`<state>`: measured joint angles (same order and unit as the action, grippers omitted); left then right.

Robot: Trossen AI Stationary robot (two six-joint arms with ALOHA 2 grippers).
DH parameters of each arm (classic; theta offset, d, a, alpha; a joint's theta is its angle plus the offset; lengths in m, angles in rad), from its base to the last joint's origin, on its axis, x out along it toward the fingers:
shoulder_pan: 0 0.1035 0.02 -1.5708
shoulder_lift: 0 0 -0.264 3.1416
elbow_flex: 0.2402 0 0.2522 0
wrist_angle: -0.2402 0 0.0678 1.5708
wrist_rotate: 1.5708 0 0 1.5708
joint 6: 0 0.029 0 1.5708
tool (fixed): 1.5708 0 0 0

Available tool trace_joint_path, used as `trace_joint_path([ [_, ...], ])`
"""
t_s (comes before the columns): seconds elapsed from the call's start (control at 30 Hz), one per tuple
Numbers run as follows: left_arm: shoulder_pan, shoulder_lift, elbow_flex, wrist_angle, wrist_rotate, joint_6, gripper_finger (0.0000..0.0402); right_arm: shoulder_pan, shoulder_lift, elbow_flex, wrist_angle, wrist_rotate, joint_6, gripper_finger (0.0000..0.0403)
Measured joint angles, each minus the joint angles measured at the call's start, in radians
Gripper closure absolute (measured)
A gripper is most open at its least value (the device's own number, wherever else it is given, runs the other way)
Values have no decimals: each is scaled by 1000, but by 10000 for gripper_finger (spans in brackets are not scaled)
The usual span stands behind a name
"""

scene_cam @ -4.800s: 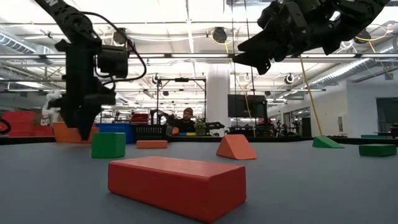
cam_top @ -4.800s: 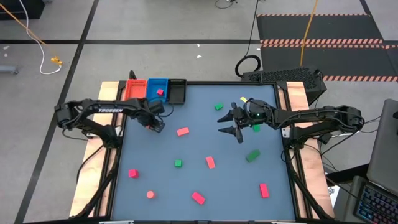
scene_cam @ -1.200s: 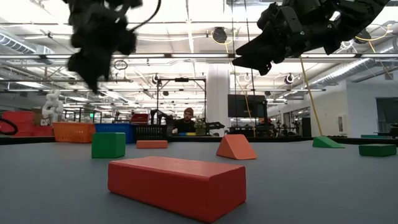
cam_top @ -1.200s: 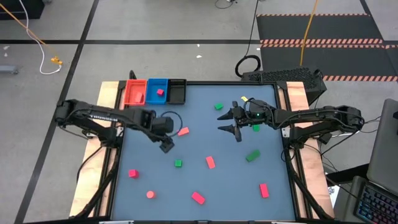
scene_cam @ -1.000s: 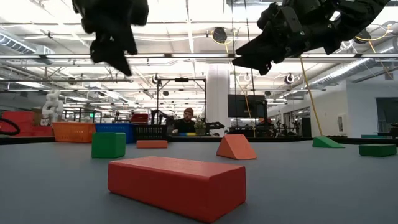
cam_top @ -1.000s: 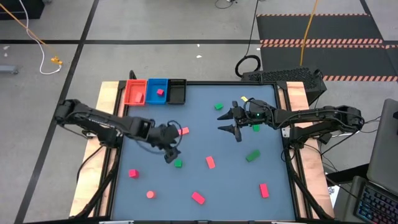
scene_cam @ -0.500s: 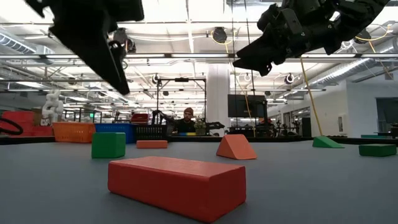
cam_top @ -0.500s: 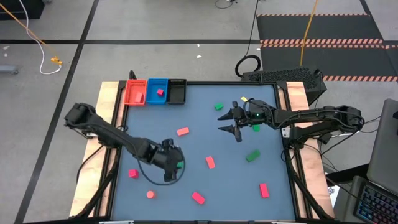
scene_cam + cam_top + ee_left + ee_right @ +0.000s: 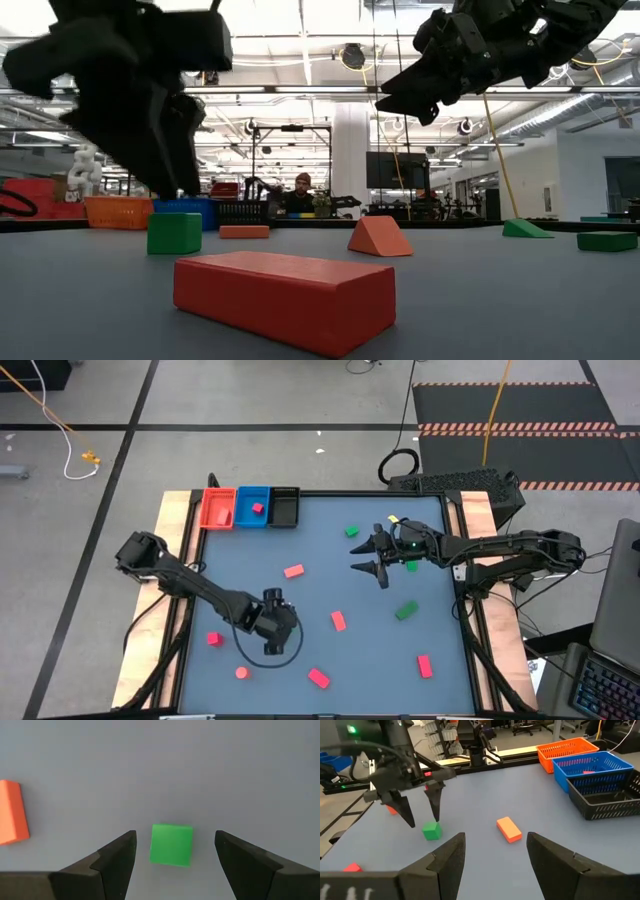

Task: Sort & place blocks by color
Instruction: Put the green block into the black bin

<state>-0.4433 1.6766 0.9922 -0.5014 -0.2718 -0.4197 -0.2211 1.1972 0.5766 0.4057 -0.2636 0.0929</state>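
Observation:
My left gripper is open and points down over a small green cube that rests flat on the grey table. Its fingers stand on either side of the cube with gaps and touch nothing. In the right wrist view the left gripper hovers just above the cube. In the high view the left gripper covers the cube. My right gripper is open and waits in the air toward the table's far right. Other blocks lie scattered: a salmon bar, a pink-red bar, a green block.
Red tray, blue tray holding a pink block, and black tray sit at the far left corner. More pink blocks lie near the near edge. Green blocks lie by the right gripper.
My left gripper has moved from beside the salmon bar toward the table's near edge, stopping over the green cube with its fingers pointing down. A pink-red block has moved into the red tray.

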Motion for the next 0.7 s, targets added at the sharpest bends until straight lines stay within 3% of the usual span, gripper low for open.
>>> trace_joint_path([
  [0.7,43,58,0,28,7,26,133,0,0,0,-38,0,-26,195],
])
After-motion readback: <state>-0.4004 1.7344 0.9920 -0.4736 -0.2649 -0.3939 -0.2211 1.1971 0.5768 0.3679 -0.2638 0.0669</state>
